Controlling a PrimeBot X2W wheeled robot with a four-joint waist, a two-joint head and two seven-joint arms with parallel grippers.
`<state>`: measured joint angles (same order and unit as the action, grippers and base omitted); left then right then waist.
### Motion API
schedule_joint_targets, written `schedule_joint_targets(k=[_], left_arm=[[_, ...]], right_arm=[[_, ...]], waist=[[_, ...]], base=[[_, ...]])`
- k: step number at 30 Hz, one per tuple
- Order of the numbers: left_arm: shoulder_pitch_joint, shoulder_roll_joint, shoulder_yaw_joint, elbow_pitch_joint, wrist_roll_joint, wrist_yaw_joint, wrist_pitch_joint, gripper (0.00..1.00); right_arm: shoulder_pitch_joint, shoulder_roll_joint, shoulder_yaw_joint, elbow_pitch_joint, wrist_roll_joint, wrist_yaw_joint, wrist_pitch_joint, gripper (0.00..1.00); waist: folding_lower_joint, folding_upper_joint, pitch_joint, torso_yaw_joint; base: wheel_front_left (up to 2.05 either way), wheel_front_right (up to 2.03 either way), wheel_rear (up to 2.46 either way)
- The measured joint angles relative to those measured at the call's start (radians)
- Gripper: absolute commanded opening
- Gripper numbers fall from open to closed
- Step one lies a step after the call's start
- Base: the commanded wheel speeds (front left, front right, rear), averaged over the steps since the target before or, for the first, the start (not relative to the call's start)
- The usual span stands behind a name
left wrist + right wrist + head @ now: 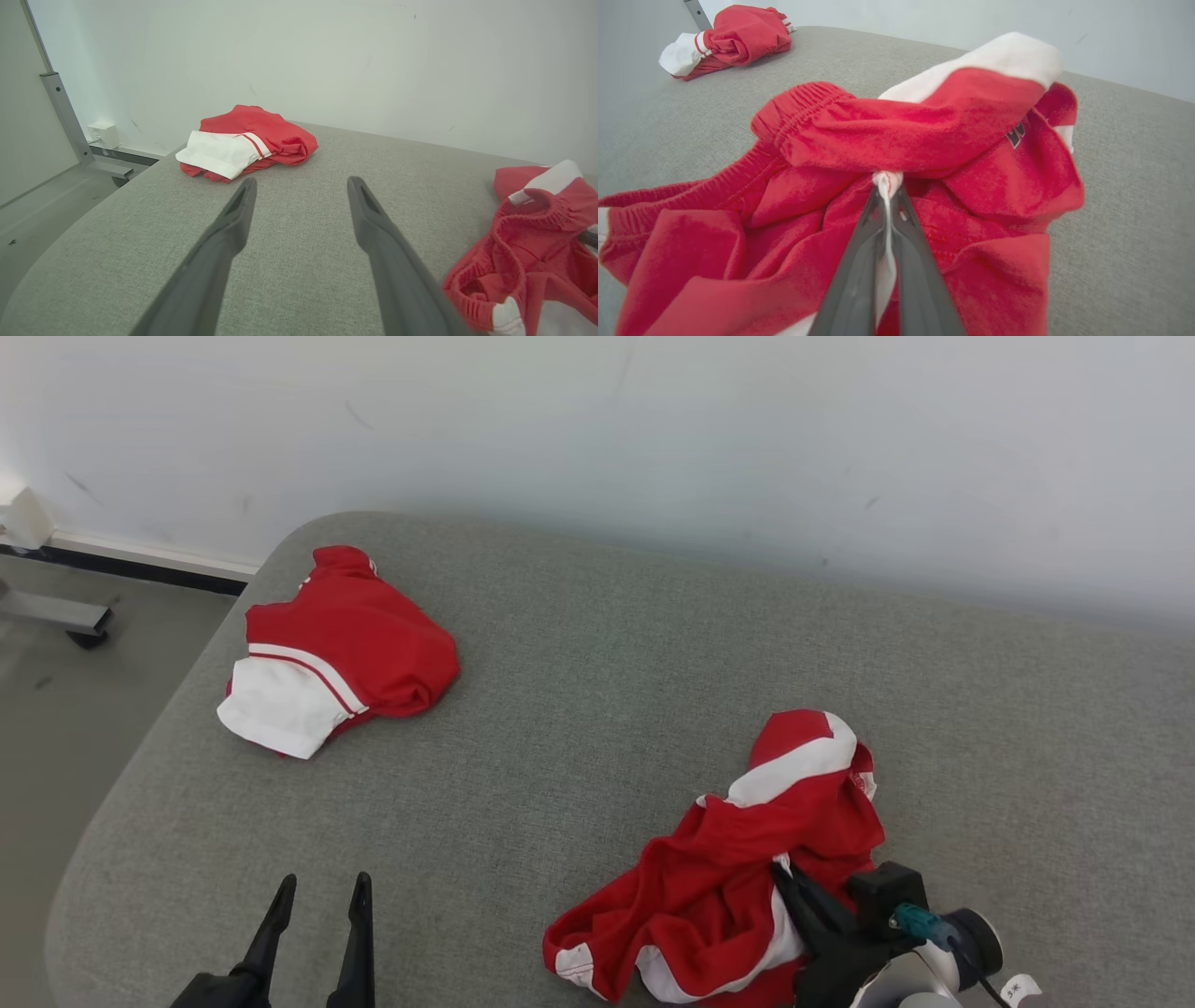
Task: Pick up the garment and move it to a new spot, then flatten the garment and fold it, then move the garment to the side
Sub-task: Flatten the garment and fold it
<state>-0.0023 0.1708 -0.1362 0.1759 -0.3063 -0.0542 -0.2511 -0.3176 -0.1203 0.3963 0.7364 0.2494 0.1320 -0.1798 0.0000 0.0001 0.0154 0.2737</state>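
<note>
The garment [747, 859] is a crumpled red piece with white panels and an elastic waistband, lying at the near right of the grey cushioned surface [597, 691]. My right gripper [782, 870] reaches into it from the near side. In the right wrist view the garment [924, 130] bunches around the right gripper [888, 186], whose fingers are shut on a white fold of the cloth. My left gripper [324, 887] stands open at the near left with nothing between its fingers. In the left wrist view the left gripper [302, 184] hovers over bare fabric, and the garment [528, 247] lies to its right.
A second red and white garment [345, 644] lies folded at the far left of the surface, also in the left wrist view [252, 135]. A pale wall runs behind. The surface's rounded left edge drops to the floor [56, 728], where a metal frame foot [56, 613] stands.
</note>
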Motion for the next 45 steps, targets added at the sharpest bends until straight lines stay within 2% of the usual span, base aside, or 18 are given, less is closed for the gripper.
schedule_joint_targets(k=[5, 10, 17, 20, 23, 24, 25, 33, 45], left_arm=[[0.002, 0.002, 0.006, 0.012, -0.004, 0.001, -0.003, 1.00], [0.010, 0.000, 0.009, 0.017, -0.011, 0.001, -0.005, 1.00], [0.019, -0.005, 0.012, 0.020, -0.014, -0.003, -0.008, 1.00], [0.023, -0.008, 0.013, 0.024, -0.018, -0.007, -0.009, 1.00], [0.023, -0.009, 0.018, 0.025, -0.021, -0.008, -0.011, 1.00], [0.024, -0.010, 0.017, 0.025, -0.021, -0.008, -0.011, 1.00], [0.024, -0.012, 0.017, 0.026, -0.021, -0.009, -0.011, 1.00], [0.024, -0.010, 0.032, 0.025, -0.020, -0.014, -0.011, 1.00], [0.038, -0.004, 0.051, 0.017, -0.012, -0.017, -0.012, 1.00]], right_arm=[[-0.027, -0.014, -0.005, 0.002, 0.002, 0.000, -0.057, 0.00], [-0.021, -0.045, -0.071, -0.081, -0.019, 0.000, -0.078, 0.00], [0.118, -0.070, -0.261, -0.282, -0.051, 0.000, -0.082, 0.00], [0.242, -0.037, -0.372, -0.381, -0.075, 0.000, -0.082, 0.00], [0.314, -0.006, -0.432, -0.392, -0.088, 0.000, -0.079, 0.00], [0.328, 0.003, -0.444, -0.392, -0.093, 0.000, -0.079, 0.58], [0.335, 0.009, -0.448, -0.391, -0.099, 0.000, -0.078, 1.00], [0.337, 0.039, -0.514, -0.471, -0.140, 0.000, -0.081, 1.00], [0.398, 0.056, -0.496, -0.633, -0.152, 0.000, -0.082, 1.00]], waist=[[0.0000, 0.0000, -0.003, -0.010], [0.0000, 0.0000, -0.011, -0.041], [0.0000, 0.0000, -0.015, -0.090], [0.0000, 0.0000, -0.013, -0.113], [0.0000, 0.0000, -0.010, -0.126], [0.0000, 0.0000, -0.008, -0.131], [0.0000, 0.0000, -0.007, -0.135], [0.0000, 0.0000, -0.010, -0.168], [-0.0001, 0.0000, -0.034, -0.202]], base=[[0.00, 0.00, 0.00], [0.00, 0.00, 0.00], [0.00, 0.00, 0.00], [0.00, 0.00, 0.00], [0.00, 0.00, 0.00], [0.00, 0.00, 0.00], [0.00, 0.00, 0.00], [0.00, 0.00, 0.00], [0.00, 0.00, 0.00]])
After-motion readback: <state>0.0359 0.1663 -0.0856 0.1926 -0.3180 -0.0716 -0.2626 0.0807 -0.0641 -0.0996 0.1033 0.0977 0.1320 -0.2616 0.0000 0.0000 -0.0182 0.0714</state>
